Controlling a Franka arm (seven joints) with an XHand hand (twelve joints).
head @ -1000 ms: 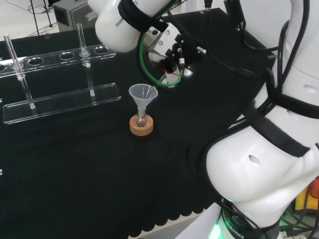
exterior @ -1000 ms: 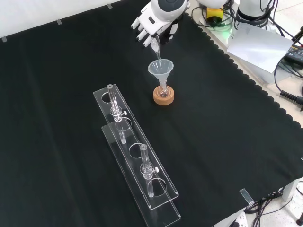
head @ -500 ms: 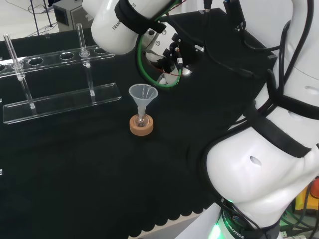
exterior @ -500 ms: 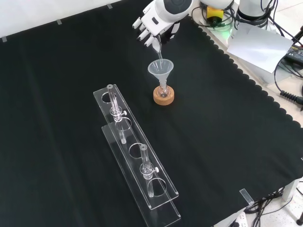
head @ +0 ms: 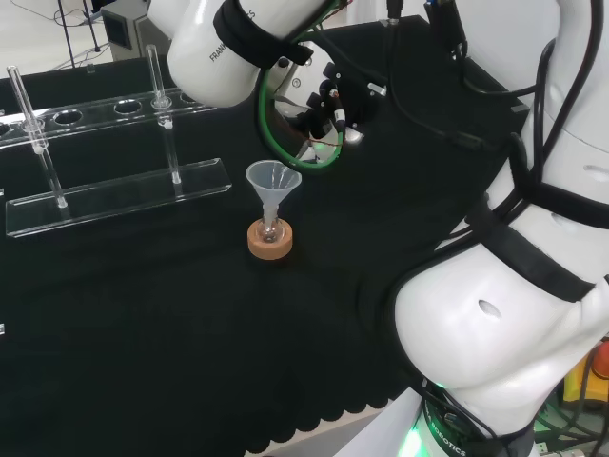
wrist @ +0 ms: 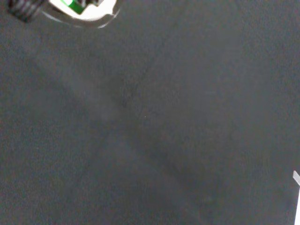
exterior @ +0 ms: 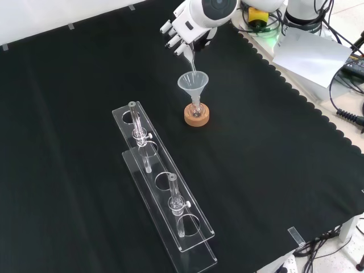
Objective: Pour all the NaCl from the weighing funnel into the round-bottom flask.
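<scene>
While my hand (exterior: 183, 27) hangs above the black cloth (exterior: 273, 170), its fingers (exterior: 172, 35) are curled, and between them I pinch the weighing funnel (exterior: 190, 58), a thin piece of clear glass that is hard to see. In the front view it points down from my fingers, a little tilted, and its lower tip comes just to the rim of the plastic funnel (exterior: 193, 83). I cannot tell if the tip touches this rim. I also cannot tell if any salt is inside the weighing funnel.

The plastic funnel is a translucent white cone with a smooth wall and a narrow stem. Its stem goes into the neck of the round-bottom flask (head: 270, 229), a small ball of clear glass. The flask sits upright in a cork ring (exterior: 197, 116), which is light brown, round and matt. What the flask holds I cannot see plainly.

In the head view my hand (head: 324, 100) is right of the funnel (head: 274, 179) and higher, with black parts, thin wires and a green cable loop around it.

Left of the flask in the front view stands a clear acrylic rack (exterior: 165, 193), long and flat with round holes. Two thin glass tubes (exterior: 136, 133) stand upright in it, well apart from each other.

The cloth is dull and a little wrinkled, and its edge is cut in small scallops.
</scene>
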